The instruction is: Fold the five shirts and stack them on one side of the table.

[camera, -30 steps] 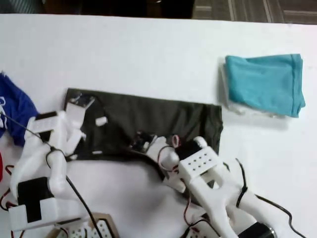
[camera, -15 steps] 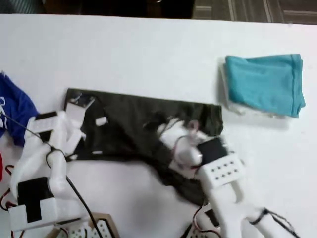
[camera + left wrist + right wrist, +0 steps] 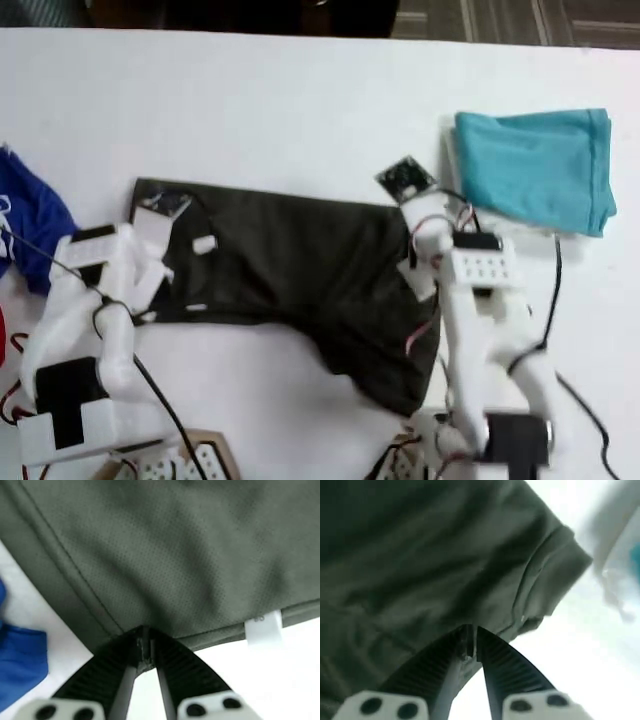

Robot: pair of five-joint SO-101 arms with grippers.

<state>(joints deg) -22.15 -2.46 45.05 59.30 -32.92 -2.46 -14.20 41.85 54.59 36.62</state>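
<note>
My left end effector clamps the dark shirt at one end and my right end effector is above the other, its length between them.

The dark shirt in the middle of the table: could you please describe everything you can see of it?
The dark shirt is olive-grey, a fine-meshed knit with stitched hems. It lies partly folded on the white table, a long band with a rumpled flap spreading toward the near edge. The left gripper pinches its hem at one end, the right gripper is above its fabric near the other.
</note>
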